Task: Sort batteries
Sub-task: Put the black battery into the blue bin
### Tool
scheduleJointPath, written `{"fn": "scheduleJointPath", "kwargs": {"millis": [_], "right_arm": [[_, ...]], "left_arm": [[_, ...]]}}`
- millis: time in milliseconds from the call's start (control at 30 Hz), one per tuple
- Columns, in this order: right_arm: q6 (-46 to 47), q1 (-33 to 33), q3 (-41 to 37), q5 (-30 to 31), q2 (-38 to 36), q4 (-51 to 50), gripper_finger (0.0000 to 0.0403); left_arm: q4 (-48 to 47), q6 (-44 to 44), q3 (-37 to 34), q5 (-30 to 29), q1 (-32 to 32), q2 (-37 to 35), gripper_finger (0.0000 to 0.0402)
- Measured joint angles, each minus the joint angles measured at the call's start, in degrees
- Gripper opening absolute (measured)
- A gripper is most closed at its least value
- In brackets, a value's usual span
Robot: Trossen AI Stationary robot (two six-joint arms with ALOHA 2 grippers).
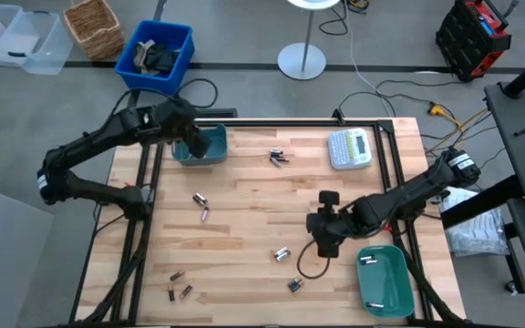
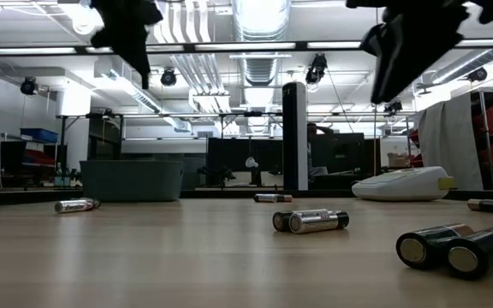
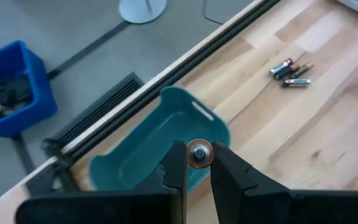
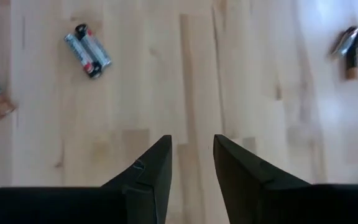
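Note:
Small cylindrical batteries lie scattered on the wooden table: a cluster at the far middle [image 1: 278, 157], two left of centre [image 1: 201, 205], a pair near centre [image 1: 282, 254], and a few by the near left edge [image 1: 178, 284]. My left gripper [image 1: 190, 137] hangs over the teal bin [image 3: 160, 143] at the far left, shut on one coppery battery [image 3: 198, 154]. My right gripper [image 4: 192, 143] stands open above bare wood right of centre, pointing down, with nothing between its fingers. A silver-and-black pair [image 4: 87, 51] lies ahead of it. My left gripper pinches the battery between its two fingertips [image 3: 178, 158], across the cylinder's sides. The battery's round end [image 3: 198, 153] faces the wrist camera. The fingers slant down from above, and the battery is lifted clear, over the teal bin's opening.
A teal tray [image 1: 399, 292] with batteries in it sits at the near right. A grey-white label maker [image 1: 349, 148] rests at the far right. Off the table on the floor stand a blue crate [image 1: 156, 55] and a wicker basket [image 1: 92, 25].

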Motion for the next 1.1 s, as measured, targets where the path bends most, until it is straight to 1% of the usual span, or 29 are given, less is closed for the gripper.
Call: {"fn": "scheduleJointPath", "kwargs": {"millis": [133,300,467,567,667,833,1100], "right_arm": [[2.8,2.7,-1.6,0.0,0.0,0.2,0.0116],[6.5,5.9,-2.7,0.0,0.0,0.6,0.0118],[7.7,8.3,-2.8,0.5,0.0,2.0,0.0107],[7.7,9.0,-2.8,0.5,0.0,3.2,0.0101],[7.7,9.2,-2.8,0.5,0.0,3.6,0.0097],[7.7,9.2,-2.8,0.5,0.0,4.5,0.0098],[7.5,9.2,-2.8,0.6,0.0,4.6,0.0115]], "left_arm": [[6.4,2.2,-6.8,1.0,3.1,0.0,0.0024],[11.8,3.5,-15.3,6.9,7.8,0.0,0.0024],[17.7,4.3,-23.5,7.9,11.5,0.0,0.0024],[22.5,4.8,-28.1,9.7,13.8,0.0,0.0024],[26.7,4.1,-31.8,9.8,16.3,-0.1,0.0025],[32.0,3.5,-35.4,9.8,19.2,0.0,0.0035],[32.8,3.4,-36.6,9.8,19.7,0.3,0.0038]]}}
